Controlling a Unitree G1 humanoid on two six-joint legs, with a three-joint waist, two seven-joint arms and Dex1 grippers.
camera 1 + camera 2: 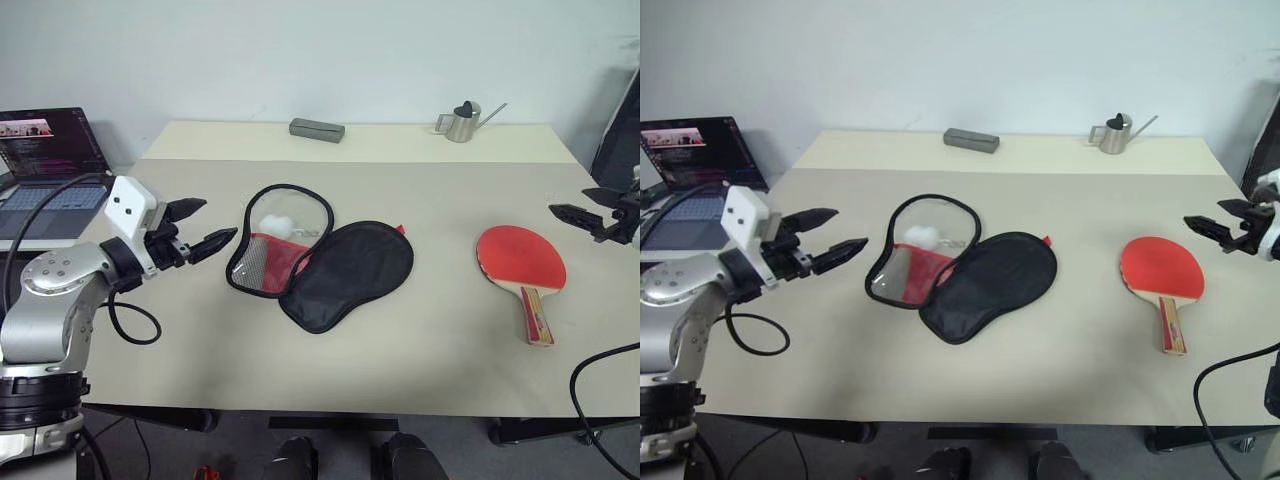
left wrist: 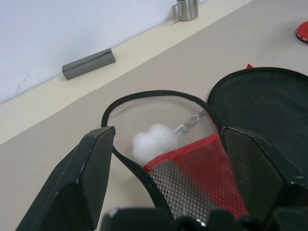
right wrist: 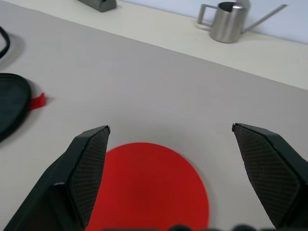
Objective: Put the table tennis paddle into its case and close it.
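Note:
The case (image 1: pixel 330 265) lies unzipped and spread open at the table's middle, its black half toward the right and its red mesh half (image 2: pixel 202 178) toward the left, with a white pom-pom (image 2: pixel 154 142) on the clear panel. The table tennis paddle (image 1: pixel 522 262) lies red face up on the right, handle toward the front edge. My left gripper (image 1: pixel 205 228) hovers open just left of the case, pointing at it. My right gripper (image 1: pixel 572 215) is open, held above the table right of the paddle, whose red face (image 3: pixel 149 187) shows between its fingers.
A grey box (image 1: pixel 316 129) and a small metal watering can (image 1: pixel 462 121) stand along the table's (image 1: pixel 420 350) far edge. An open laptop (image 1: pixel 45 165) sits off the table's left side. A black cable (image 1: pixel 130 325) loops by my left arm.

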